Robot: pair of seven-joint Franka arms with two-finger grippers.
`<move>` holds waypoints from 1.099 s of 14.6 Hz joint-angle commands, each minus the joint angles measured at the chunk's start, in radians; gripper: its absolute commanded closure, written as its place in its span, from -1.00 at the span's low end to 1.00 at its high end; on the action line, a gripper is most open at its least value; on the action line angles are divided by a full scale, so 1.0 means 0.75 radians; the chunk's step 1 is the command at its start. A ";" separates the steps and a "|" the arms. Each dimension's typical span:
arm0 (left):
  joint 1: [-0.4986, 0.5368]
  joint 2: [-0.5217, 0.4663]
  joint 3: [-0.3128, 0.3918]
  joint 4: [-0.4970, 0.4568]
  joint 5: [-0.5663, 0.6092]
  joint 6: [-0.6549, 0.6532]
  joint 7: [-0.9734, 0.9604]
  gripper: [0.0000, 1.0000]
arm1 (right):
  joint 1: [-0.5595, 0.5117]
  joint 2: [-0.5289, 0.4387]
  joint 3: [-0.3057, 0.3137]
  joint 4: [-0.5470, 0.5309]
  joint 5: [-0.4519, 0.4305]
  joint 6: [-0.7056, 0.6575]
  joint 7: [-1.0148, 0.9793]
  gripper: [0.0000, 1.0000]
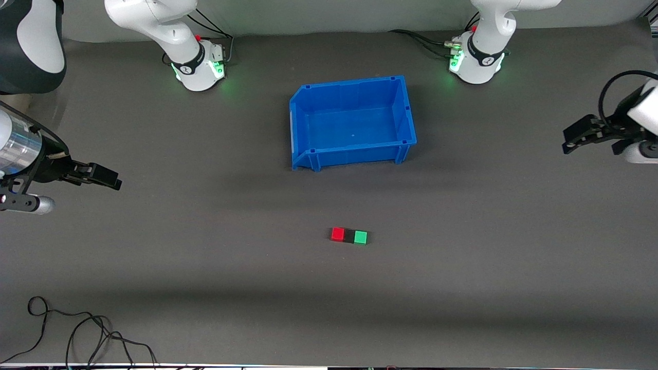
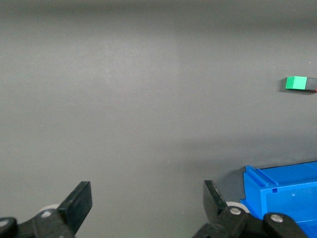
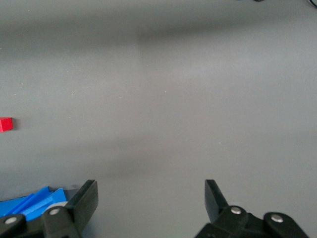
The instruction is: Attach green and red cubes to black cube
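Note:
The red cube (image 1: 337,234), the black cube (image 1: 349,236) and the green cube (image 1: 361,237) lie in one touching row on the grey table, nearer to the front camera than the blue bin (image 1: 308,154). The black cube is in the middle. The left wrist view shows the green cube (image 2: 296,83) with the black cube (image 2: 311,84) against it. The right wrist view shows the red cube (image 3: 6,124). My left gripper (image 1: 568,141) is open and empty over the left arm's end of the table. My right gripper (image 1: 114,181) is open and empty over the right arm's end.
The blue bin is empty and stands between the arm bases and the cubes; it also shows in the left wrist view (image 2: 282,198) and the right wrist view (image 3: 29,203). A black cable (image 1: 77,334) lies at the table's front edge toward the right arm's end.

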 commanded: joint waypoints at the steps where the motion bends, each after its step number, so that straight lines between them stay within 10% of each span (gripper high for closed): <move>1: -0.004 -0.018 -0.001 0.000 0.016 -0.005 0.013 -1.00 | 0.010 -0.126 -0.008 -0.178 -0.031 0.093 -0.051 -0.92; 16: 0.007 -0.026 0.005 -0.033 0.010 0.006 0.025 -1.00 | -0.270 -0.179 0.256 -0.191 -0.072 -0.064 -0.049 -0.90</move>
